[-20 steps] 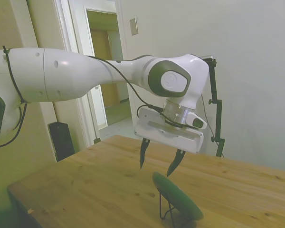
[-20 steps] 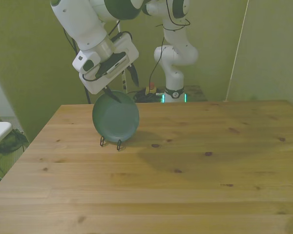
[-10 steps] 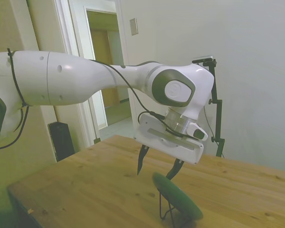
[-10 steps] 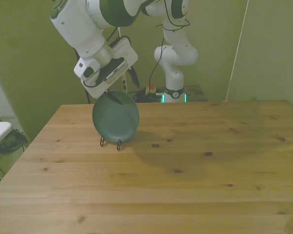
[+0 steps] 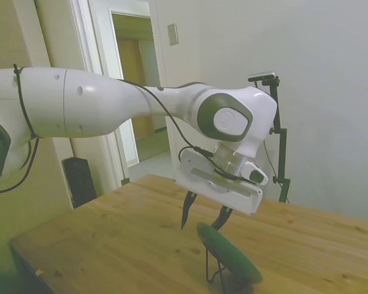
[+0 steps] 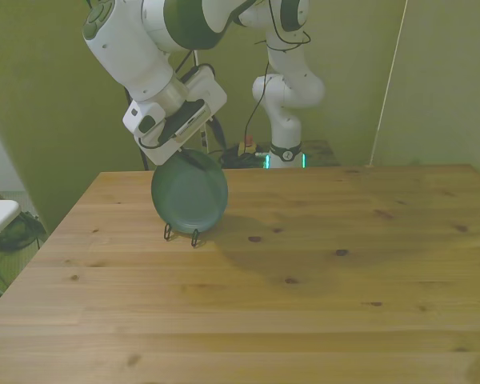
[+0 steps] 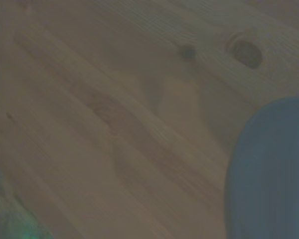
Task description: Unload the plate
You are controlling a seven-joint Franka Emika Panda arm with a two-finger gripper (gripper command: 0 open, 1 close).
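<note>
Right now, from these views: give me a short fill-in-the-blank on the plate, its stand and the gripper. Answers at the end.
1. The round dark green plate leans tilted in a thin black wire ____.
2. The stand's feet rest on the ____ table.
3. The gripper sits at the plate's ____ edge.
4. In the side view its fingers are spread apart, so it is ____.

Missing words: stand; wooden; upper; open

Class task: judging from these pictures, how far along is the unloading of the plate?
Done: only the approach. The hand is at the top rim of the plate, open, one finger on each side.
In hand: lining up the grasp; nothing is gripped.
Left: the plate leans on its wire stand on the table. Closing, lifting off and setting down remain.
</note>
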